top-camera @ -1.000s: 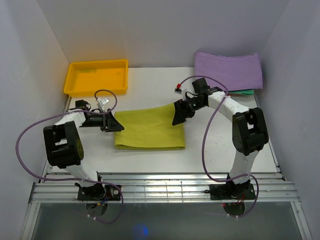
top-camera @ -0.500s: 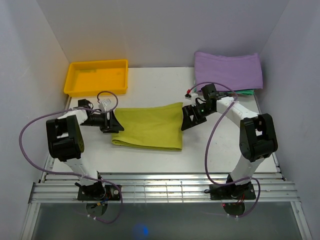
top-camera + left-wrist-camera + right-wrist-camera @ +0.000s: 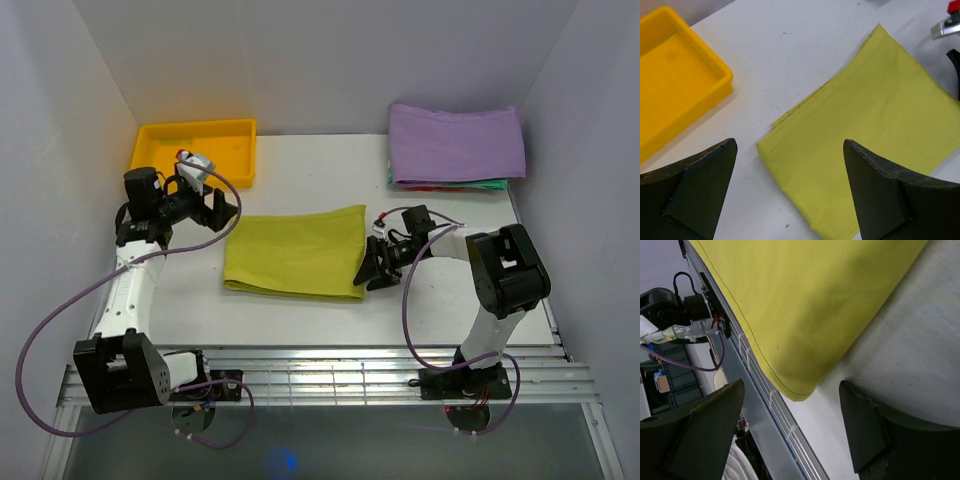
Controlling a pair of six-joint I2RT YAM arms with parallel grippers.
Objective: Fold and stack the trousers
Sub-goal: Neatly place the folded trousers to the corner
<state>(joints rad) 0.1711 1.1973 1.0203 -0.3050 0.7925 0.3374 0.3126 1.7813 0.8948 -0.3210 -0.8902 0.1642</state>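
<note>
The yellow-green trousers (image 3: 298, 252) lie folded flat in a rectangle at the middle of the table; no waistband trim shows. They also show in the left wrist view (image 3: 865, 135) and in the right wrist view (image 3: 805, 305). My left gripper (image 3: 224, 209) is open and empty, raised above the table just off the trousers' far left corner. My right gripper (image 3: 372, 270) is open and empty, low at the trousers' near right corner, apart from the cloth.
A yellow tray (image 3: 150, 160) stands at the back left, also in the left wrist view (image 3: 715, 75). A folded purple cloth (image 3: 456, 142) lies on other folded cloths at the back right. A slatted rail (image 3: 330, 370) runs along the near edge.
My left arm has lifted and pulled back toward the tray, off the trousers' left edge. My right gripper has moved from the far right corner down to the near right corner. The trousers shifted slightly.
</note>
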